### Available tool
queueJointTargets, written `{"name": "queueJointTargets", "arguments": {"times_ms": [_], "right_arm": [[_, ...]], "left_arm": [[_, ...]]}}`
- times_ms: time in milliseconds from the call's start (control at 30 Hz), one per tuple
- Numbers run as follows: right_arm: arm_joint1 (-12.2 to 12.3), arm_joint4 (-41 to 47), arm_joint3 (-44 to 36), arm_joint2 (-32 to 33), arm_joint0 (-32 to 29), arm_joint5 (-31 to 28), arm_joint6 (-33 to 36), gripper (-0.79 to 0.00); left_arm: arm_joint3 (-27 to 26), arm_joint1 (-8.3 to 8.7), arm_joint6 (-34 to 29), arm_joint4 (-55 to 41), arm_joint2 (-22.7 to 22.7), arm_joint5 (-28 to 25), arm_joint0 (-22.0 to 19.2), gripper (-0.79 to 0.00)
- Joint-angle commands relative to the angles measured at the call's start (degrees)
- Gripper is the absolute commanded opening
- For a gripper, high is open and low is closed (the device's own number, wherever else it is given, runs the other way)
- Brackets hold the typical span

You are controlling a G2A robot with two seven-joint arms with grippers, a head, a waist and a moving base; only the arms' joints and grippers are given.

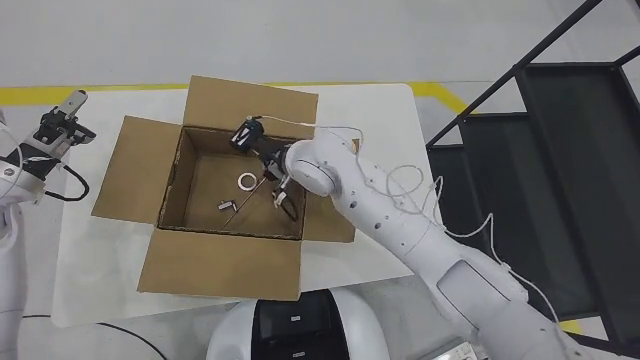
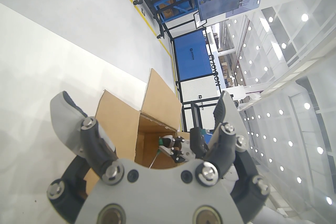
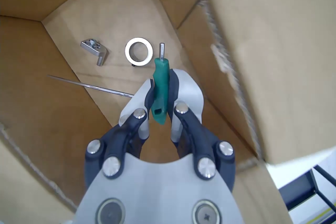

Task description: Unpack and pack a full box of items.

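An open cardboard box stands on the white table. My right gripper hangs inside the box, shut on the green handle of a T-shaped hex key, whose thin steel shaft slants toward the box floor. On that floor lie a metal ring and a small drilled metal bracket. From above, the right gripper is by the box's right inner wall, beside the ring and bracket. My left gripper is open and holds nothing, above the table's left edge, apart from the box.
All four box flaps are folded outward, the front flap reaching the table's near edge. A black metal stair frame stands right of the table. White cables trail along the right arm. Bare table lies left of the box.
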Motion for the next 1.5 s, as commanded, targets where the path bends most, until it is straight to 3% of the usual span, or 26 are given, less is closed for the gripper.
{"name": "queueJointTargets", "arguments": {"times_ms": [0, 167, 467, 1467], "right_arm": [[1.4, -2.1, -7.1, 3.8, -4.5, 0.3, 0.5, -0.785], [3.1, -2.7, -16.4, 8.9, -13.4, 0.4, -1.1, -0.785], [3.5, 0.6, -19.9, 11.3, -20.2, 2.1, -16.4, -0.785], [3.5, 0.6, -19.9, 11.3, -20.2, 2.1, -16.4, -0.785]], "left_arm": [[0.0, 0.00, 0.0, 0.0, 0.0, 0.0, 0.0, 0.000], [0.0, 0.00, 0.0, 0.0, 0.0, 0.0, 0.0, 0.000], [0.0, 0.00, 0.0, 0.0, 0.0, 0.0, 0.0, 0.000], [0.0, 0.00, 0.0, 0.0, 0.0, 0.0, 0.0, 0.000]]}}
